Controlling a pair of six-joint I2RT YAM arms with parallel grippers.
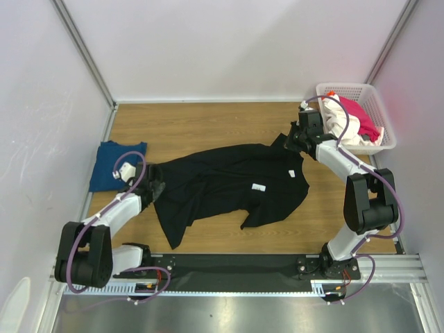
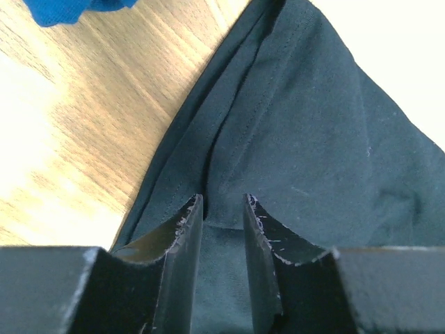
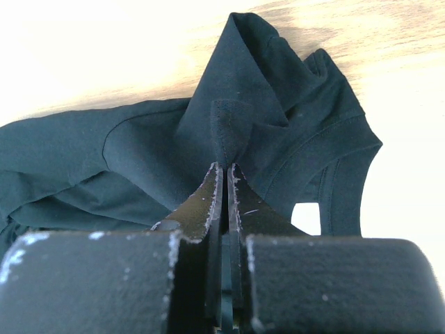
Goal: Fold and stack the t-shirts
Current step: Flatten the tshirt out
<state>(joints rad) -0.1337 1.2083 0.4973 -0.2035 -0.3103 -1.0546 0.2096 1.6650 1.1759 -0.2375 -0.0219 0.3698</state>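
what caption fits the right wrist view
Right gripper shut on a raised fold of the black shirt, wooden table behind.

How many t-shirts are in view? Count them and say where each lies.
4. The black t-shirt is spread mid-table, the blue t-shirt lies folded at the left, and the white t-shirt and pink-red t-shirt sit in the basket; more may be hidden there.

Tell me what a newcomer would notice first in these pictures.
A black t-shirt sprawls across the middle of the table. The right fingers pinch a fold at its far right end, while the left fingers, apart, straddle its left edge. A blue t-shirt lies at the left edge; a white basket of clothes sits in the far right corner.
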